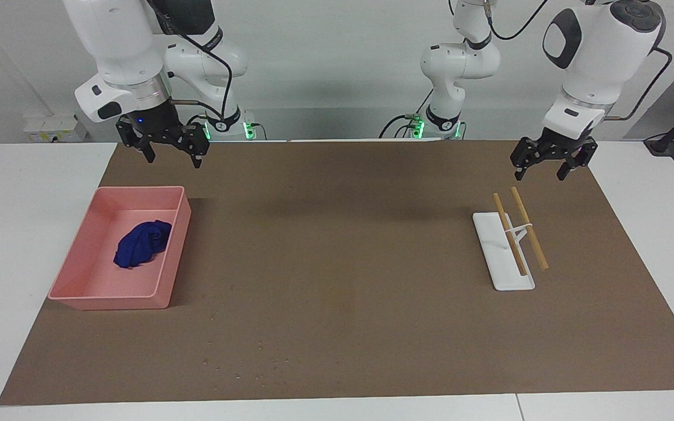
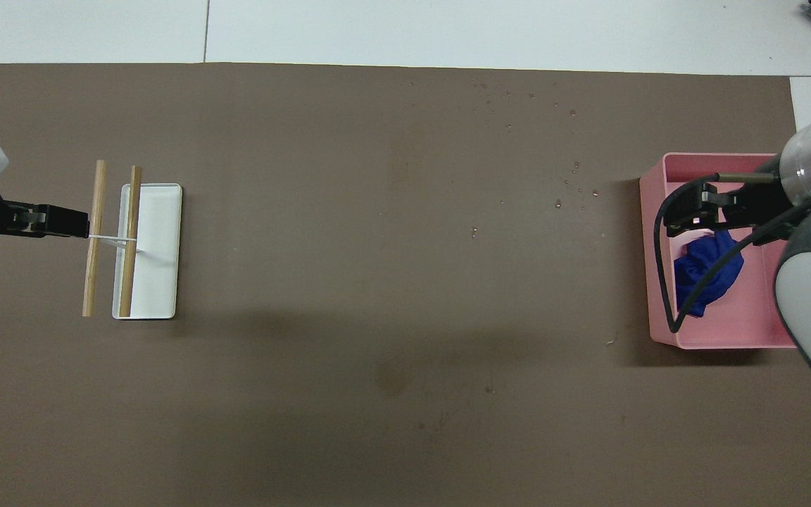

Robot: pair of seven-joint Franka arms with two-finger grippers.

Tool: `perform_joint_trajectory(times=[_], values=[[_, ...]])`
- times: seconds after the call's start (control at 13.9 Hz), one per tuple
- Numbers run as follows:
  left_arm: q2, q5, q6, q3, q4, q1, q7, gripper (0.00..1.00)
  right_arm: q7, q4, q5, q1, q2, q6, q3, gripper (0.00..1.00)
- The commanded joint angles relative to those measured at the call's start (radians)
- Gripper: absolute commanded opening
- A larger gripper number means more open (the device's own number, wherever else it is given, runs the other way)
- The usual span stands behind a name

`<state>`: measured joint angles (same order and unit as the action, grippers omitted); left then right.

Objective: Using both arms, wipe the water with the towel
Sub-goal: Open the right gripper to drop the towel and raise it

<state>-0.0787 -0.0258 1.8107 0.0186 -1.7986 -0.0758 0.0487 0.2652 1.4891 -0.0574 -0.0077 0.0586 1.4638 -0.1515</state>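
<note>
The towel is a bunched royal-blue lump lying loose in the pink tray at the right arm's end of the table. My right gripper hangs open and empty, high above the tray, well clear of the towel. In the overhead view the right gripper and its cable partly cover the towel in the tray. Water droplets dot the brown mat, farther from the robots than the tray. My left gripper waits open and empty in the air at the left arm's end.
A white flat tray lies on the mat at the left arm's end, with two wooden sticks tied by a white band lying across and beside it. The brown mat covers most of the white table.
</note>
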Motion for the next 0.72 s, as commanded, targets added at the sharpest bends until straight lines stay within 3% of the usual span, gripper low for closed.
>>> perform_joint_trajectory(times=[0.0, 0.65], values=[[-0.009, -0.019, -0.016, -0.002, 0.01, -0.001, -0.001, 1.0, -0.046, 0.072, 0.025, -0.012, -0.048, 0.007, -0.005, 1.0], [-0.012, -0.019, -0.017, 0.0, 0.011, -0.001, -0.001, 1.0, -0.077, 0.161, 0.044, -0.031, -0.094, 0.081, -0.002, 1.0]])
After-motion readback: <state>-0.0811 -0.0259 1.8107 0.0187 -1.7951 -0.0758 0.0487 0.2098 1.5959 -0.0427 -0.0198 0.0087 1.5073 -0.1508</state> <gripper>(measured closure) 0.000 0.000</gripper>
